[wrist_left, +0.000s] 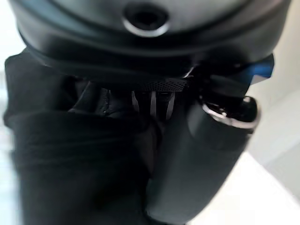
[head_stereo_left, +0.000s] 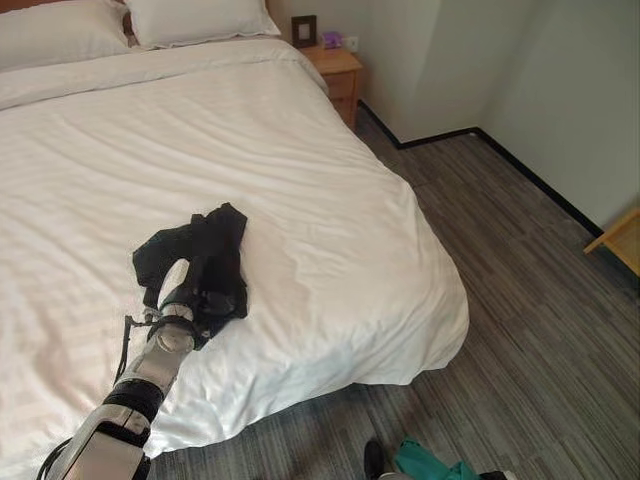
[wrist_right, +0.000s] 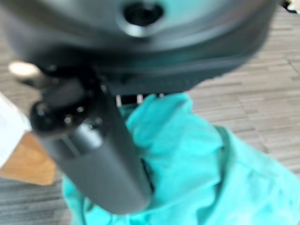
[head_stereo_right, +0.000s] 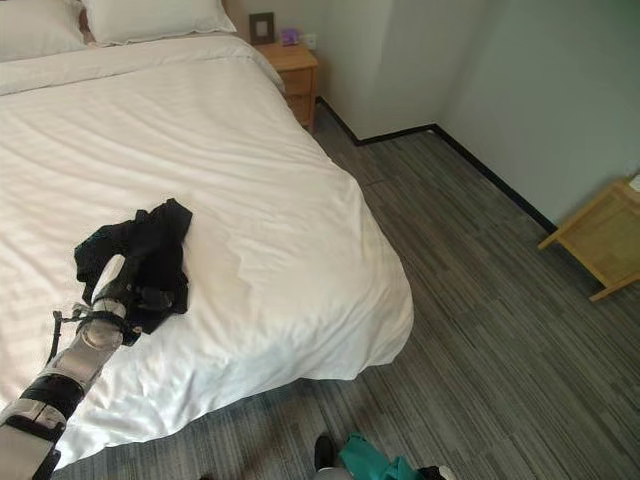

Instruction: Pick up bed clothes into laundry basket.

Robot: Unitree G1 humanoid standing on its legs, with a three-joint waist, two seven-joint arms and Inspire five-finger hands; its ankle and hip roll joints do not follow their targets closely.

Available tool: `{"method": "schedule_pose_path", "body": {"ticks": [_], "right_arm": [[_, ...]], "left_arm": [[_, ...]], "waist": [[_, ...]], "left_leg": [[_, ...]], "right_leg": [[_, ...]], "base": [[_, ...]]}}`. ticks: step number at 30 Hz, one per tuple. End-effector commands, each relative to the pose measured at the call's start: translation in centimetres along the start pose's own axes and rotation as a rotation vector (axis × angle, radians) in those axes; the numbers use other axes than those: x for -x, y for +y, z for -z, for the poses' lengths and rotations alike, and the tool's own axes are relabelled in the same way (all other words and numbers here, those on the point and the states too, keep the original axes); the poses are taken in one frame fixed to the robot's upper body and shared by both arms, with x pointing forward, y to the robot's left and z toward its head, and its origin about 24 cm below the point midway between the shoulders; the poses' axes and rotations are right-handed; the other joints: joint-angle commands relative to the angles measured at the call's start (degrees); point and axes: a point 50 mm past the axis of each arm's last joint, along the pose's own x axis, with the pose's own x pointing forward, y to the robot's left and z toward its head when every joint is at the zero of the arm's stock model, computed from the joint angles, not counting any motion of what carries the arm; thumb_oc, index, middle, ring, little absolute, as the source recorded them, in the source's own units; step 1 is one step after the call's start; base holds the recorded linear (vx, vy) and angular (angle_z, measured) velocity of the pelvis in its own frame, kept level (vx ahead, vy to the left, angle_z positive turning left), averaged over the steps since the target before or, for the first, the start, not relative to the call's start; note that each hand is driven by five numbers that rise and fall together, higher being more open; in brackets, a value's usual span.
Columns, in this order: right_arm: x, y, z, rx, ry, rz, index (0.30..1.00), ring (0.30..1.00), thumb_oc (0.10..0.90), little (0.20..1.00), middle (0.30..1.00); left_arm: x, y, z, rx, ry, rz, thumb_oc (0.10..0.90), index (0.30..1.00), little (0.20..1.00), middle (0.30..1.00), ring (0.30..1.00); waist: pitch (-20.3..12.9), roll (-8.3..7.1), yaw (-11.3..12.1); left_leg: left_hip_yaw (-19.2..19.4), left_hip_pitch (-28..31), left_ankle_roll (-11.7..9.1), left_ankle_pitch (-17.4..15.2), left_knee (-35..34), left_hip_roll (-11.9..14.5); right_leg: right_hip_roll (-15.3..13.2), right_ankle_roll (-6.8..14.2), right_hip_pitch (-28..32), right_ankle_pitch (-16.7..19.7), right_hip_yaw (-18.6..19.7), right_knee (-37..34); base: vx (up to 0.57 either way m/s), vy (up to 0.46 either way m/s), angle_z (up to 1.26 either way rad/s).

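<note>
1. Resting on the white bed (head_stereo_left: pixel 300 180), the left hand (head_stereo_left: pixel 205 298) lies on the near end of a crumpled black garment (head_stereo_left: pixel 195 250), its arm reaching in over the mattress's near edge.
2. In the left wrist view the black cloth (wrist_left: pixel 70 154) bunches against the palm and the thumb (wrist_left: pixel 197 159) presses alongside it; the fingers are still spread, not yet clamped on the garment.
3. The garment spreads beyond the hand, away from the robot, and lies in folds on the sheet.
4. The right hand (wrist_right: pixel 93 154) shows in its own wrist view with the thumb laid against a teal garment (wrist_right: pixel 187 159); the cloth is gathered against the palm, so the hand appears clamped on it, above grey striped carpet (wrist_right: pixel 262 84).
5. That teal garment (head_stereo_left: pixel 430 464) also shows low in the head views, over the floor off the bed's near corner.
6. Far beyond the left hand, two white pillows (head_stereo_left: pixel 190 18) lie at the bed's head.
7. Beside them stands a wooden nightstand (head_stereo_left: pixel 338 68) bearing a dark picture frame (head_stereo_left: pixel 304 30) and a small purple object (head_stereo_left: pixel 332 40).
8. A second wooden piece (head_stereo_right: pixel 600 235) stands against the far right wall.
</note>
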Motion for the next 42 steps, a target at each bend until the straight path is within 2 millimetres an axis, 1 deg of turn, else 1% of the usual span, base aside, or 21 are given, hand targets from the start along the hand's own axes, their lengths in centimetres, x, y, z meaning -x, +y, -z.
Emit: {"method": "schedule_pose_path", "body": {"ticks": [1,3,4,5,10,11,12,13,15,16,17,18,22,25,28,30,32,33,35,38,42], "right_arm": [[-0.4,-1.4,-2.4,0.078,-0.086,0.082,0.3,0.3,0.4,0.3,0.3],[-0.3,-1.2,-3.1,0.089,-0.117,0.081,0.3,0.3,0.4,0.3,0.3],[-0.3,-1.2,-3.1,0.088,-0.117,0.081,0.3,0.3,0.4,0.3,0.3],[-0.3,-1.1,-3.1,0.088,-0.129,0.077,0.3,0.3,0.4,0.3,0.3],[-0.2,-1.0,-2.7,0.086,-0.129,0.067,0.3,0.3,0.4,0.3,0.3],[-0.3,-1.1,-2.6,0.078,-0.129,0.062,0.3,0.3,0.4,0.3,0.3],[-0.3,-1.3,-2.6,0.072,-0.131,0.063,0.3,0.3,0.4,0.3,0.3],[-0.4,-2.2,-3.4,0.072,-0.146,0.083,0.3,0.3,0.4,0.3,0.3],[-0.5,-2.6,-4.0,0.077,-0.158,0.095,0.3,0.3,0.4,0.3,0.3],[-0.6,-3.9,-4.6,0.088,-0.167,0.124,0.3,0.3,0.4,0.3,0.3],[-0.7,-4.6,-5.0,0.087,-0.177,0.139,0.3,0.3,0.4,0.3,0.3],[-0.7,-4.7,-5.0,0.091,-0.179,0.14,0.3,0.3,0.4,0.3,0.3],[-0.7,-7.5,-6.1,0.097,-0.199,0.182,0.3,0.3,0.4,0.3,0.3],[-0.2,-9.2,-9.4,0.134,-0.314,0.223,0.3,0.3,0.4,0.3,0.3],[0.5,-10.5,-11.0,0.111,-0.4,0.264,0.3,0.3,0.4,0.3,0.3],[2.0,-11.5,-13.4,0.065,-0.536,0.301,0.3,0.3,0.4,0.3,0.3],[3.7,-12.5,-15.4,0.033,-0.664,0.347,0.3,0.3,0.4,0.3,0.3],[4.4,-12.8,-16.2,0.023,-0.712,0.369,0.3,0.3,0.4,0.3,0.3],[6.1,-14.3,-17.8,0.016,-0.806,0.445,0.3,0.3,0.4,0.3,0.3],[9.8,-14.0,-17.6,0.043,-1.004,0.49,0.3,0.3,0.4,0.3,0.3],[12.1,-14.2,-18.7,0.058,-1.125,0.564,0.3,0.3,0.4,0.3,0.3]], "left_arm": [[-2.4,6.0,-1.5,-0.37,0.059,-0.164,0.8,0.9,0.9,0.9,0.9],[-2.3,6.3,-0.2,-0.453,0.113,-0.153,0.8,0.9,0.9,0.9,0.9],[-2.3,6.3,-0.2,-0.454,0.113,-0.153,0.431,0.347,0.347,0.347,0.347],[-2.1,7.5,0.8,-0.5,0.152,-0.171,0.4,0.3,0.3,0.3,0.3],[-2.0,10.7,1.6,-0.541,0.187,-0.241,0.4,0.3,0.3,0.3,0.3],[-1.8,13.8,1.8,-0.54,0.199,-0.331,0.4,0.3,0.3,0.3,0.3],[-1.5,15.1,2.1,-0.53,0.204,-0.375,0.4,0.3,0.3,0.3,0.3],[-0.7,18.6,2.4,-0.462,0.2,-0.511,0.4,0.3,0.3,0.3,0.3],[-0.1,19.9,2.5,-0.429,0.186,-0.573,0.4,0.3,0.3,0.3,0.3],[1.5,23.6,1.1,-0.366,0.068,-0.752,0.4,0.3,0.3,0.3,0.3],[2.5,24.3,0.6,-0.33,0.0,-0.811,0.4,0.3,0.3,0.3,0.3],[2.6,24.2,0.8,-0.328,0.005,-0.811,0.4,0.3,0.3,0.3,0.3],[7.5,25.7,0.7,-0.238,-0.191,-1.012,0.4,0.3,0.3,0.3,0.3],[10.8,26.9,-1.2,-0.16,-0.348,-1.183,0.4,0.3,0.3,0.3,0.3],[12.6,26.3,-4.2,-0.017,-0.547,-1.263,0.4,0.3,0.3,0.3,0.3],[13.6,25.0,-6.9,0.118,-0.726,-1.242,0.4,0.3,0.3,0.3,0.3],[13.3,22.0,-8.4,0.231,-0.816,-1.113,0.4,0.3,0.3,0.3,0.3],[13.1,20.9,-9.1,0.263,-0.843,-1.059,0.4,0.3,0.3,0.3,0.3],[12.5,17.8,-10.3,0.365,-0.888,-0.895,0.4,0.3,0.3,0.3,0.3],[12.3,13.4,-8.7,0.518,-0.803,-0.754,0.4,0.3,0.3,0.3,0.3],[12.1,6.3,-8.2,0.705,-0.689,-0.44,0.4,0.3,0.3,0.3,0.3]], "waist": [[2.0,-1.53,-1.6],[2.2,-1.57,-1.8],[2.1,-1.57,-1.8],[2.3,-1.58,-1.8],[2.5,-1.35,-1.4],[2.5,-1.01,-1.1],[2.4,-0.79,-0.8],[2.5,-0.26,0.5],[2.7,-0.4,1.8],[3.6,-0.45,5.7],[4.0,-0.75,8.1],[3.9,-0.82,7.8],[3.7,-1.15,13.8],[3.2,-0.54,14.0],[2.8,-1.05,11.5],[2.6,-1.27,9.2],[3.9,-1.83,8.3],[4.4,-1.39,8.8],[6.2,-0.54,10.5],[6.7,-0.07,8.7],[6.1,1.58,10.3]], "left_leg": [[-0.8,1.4,-0.9,-3.3,0.1,1.0],[-0.2,0.9,-1.1,-3.0,0.1,1.1],[-0.2,0.9,-1.1,-2.9,0.1,1.1],[0.1,0.7,-1.2,-2.8,0.1,1.3],[0.4,1.0,-1.6,-2.6,0.1,1.7],[0.1,1.6,-1.8,-2.7,0.1,2.1],[0.1,2.1,-1.7,-2.7,0.1,2.2],[-0.9,3.7,-1.1,-3.3,0.6,2.0],[-2.5,4.0,-0.8,-3.6,1.6,1.5],[-9.8,3.3,-0.2,-5.6,6.5,0.4],[-14.8,2.6,0.0,-6.5,8.5,-0.8],[-14.9,2.4,0.0,-6.2,8.5,-1.0],[-34.0,4.4,2.4,-11.9,11.7,-7.7],[-38.4,6.5,2.9,-13.8,10.3,-8.6],[-36.1,7.4,3.5,-15.1,7.2,-8.6],[-33.5,9.5,4.7,-14.2,3.7,-10.1],[-31.3,11.0,5.7,-13.1,1.6,-11.0],[-29.6,11.6,6.2,-13.3,1.2,-11.0],[-25.2,11.0,7.2,-12.6,1.7,-11.6],[-20.3,9.9,8.8,-10.6,1.3,-12.3],[-15.3,7.0,10.3,-8.7,1.2,-12.5]], "right_leg": [[-4.5,8.0,-3.0,1.9,-3.3,0.1],[-4.4,8.1,-3.7,2.0,-3.2,0.1],[-4.4,8.1,-3.7,2.0,-3.2,0.1],[-4.3,8.1,-4.1,2.1,-3.3,0.1],[-4.4,8.1,-3.7,1.8,-3.9,0.1],[-4.4,8.0,-2.9,1.3,-4.2,0.1],[-4.3,7.9,-2.4,1.0,-4.3,0.1],[-3.9,7.6,-1.5,0.4,-3.5,0.1],[-3.7,7.4,-1.3,0.3,-2.7,0.1],[-3.0,7.2,-1.0,0.1,-0.7,0.1],[-3.0,7.1,-1.0,0.4,0.4,0.1],[-3.1,7.0,-1.3,0.6,0.4,0.1],[-2.2,6.9,-3.3,2.6,4.8,0.1],[-2.5,7.5,-5.9,3.7,6.2,0.6],[-6.1,8.3,-6.8,5.2,4.2,0.6],[-8.3,8.4,-8.4,7.2,3.0,0.7],[-10.1,8.4,-9.5,7.9,0.4,2.1],[-10.6,8.4,-9.1,6.4,-2.6,2.8],[-14.2,7.1,-7.0,3.2,-14.0,7.2],[-15.3,6.1,-5.2,2.1,-15.9,15.1],[-18.2,5.7,-2.0,0.0,-17.2,24.5]], "base": [[-0.05,-0.029,-0.2],[-0.03,-0.017,-0.26],[-0.02,-0.031,-0.28],[-0.02,-0.041,-0.23],[-0.01,-0.038,-0.08],[0.0,-0.044,-0.06],[0.02,-0.032,-0.07],[0.04,0.007,-0.1],[0.0,0.001,-0.23],[-0.06,-0.016,-0.68],[-0.06,-0.015,-0.84],[-0.09,-0.018,-0.83],[-0.16,0.045,-0.66],[-0.32,0.141,-0.65],[-0.36,0.142,0.2],[-0.27,0.191,0.14],[-0.23,0.106,-0.15],[-0.3,0.096,-0.33],[-0.41,0.075,-0.84],[-0.41,0.072,-0.96],[-0.33,0.066,-0.88]]}}
